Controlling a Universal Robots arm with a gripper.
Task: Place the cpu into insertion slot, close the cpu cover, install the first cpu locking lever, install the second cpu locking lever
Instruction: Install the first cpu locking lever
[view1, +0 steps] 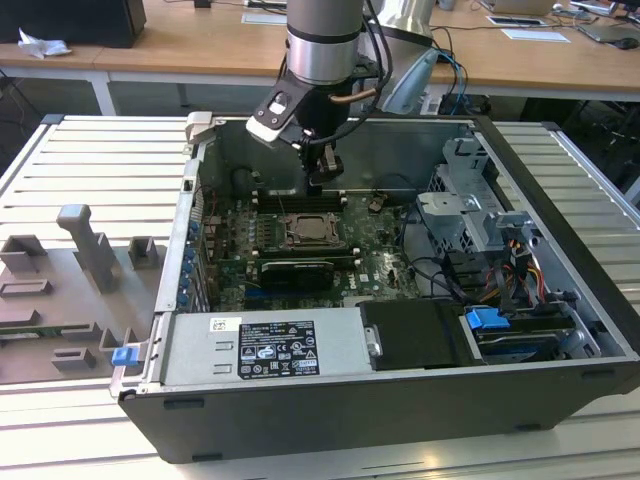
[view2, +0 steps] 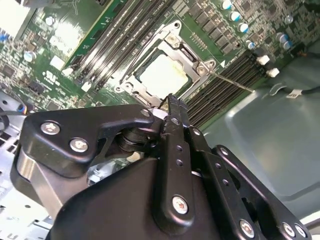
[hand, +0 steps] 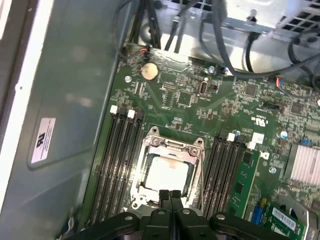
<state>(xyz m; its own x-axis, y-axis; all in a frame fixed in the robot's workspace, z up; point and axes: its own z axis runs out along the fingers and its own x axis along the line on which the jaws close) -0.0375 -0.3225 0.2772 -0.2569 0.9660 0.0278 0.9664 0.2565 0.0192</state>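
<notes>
Tool (view1: 322, 170) hangs inside the open computer case (view1: 560, 250), over the back edge of the board. Its fingers are pressed together with nothing between them, which is clearest in the first wrist view (hand: 170, 196). The case lies on its side on a slatted metal worktop (view1: 90, 160).

Green motherboard (hand: 200, 105) lies flat on the case floor. Banks of long black memory slots (hand: 122, 160) run along either side of the socket.

Insertion slot (view1: 338, 238) sits mid-board, just ahead of the tool in the exterior view. The cpu cover (hand: 150, 150), a silvery frame with a square window, lies down flat over it.

The cpu (hand: 167, 172) is seated in the slot. Its pale grey metal top faces up through the window, lying level, with its edges parallel to the memory slots (square, so no long axis to speak of).

In the second wrist view the closed tool tip (view2: 172, 102) sits just beside the near edge of the cover (view2: 176, 44), with the cpu (view2: 162, 75) past it. That view also shows a thin wire locking lever (view2: 232, 82) angling out from the socket corner across the memory slots. I can make that lever out in the exterior view.
</notes>
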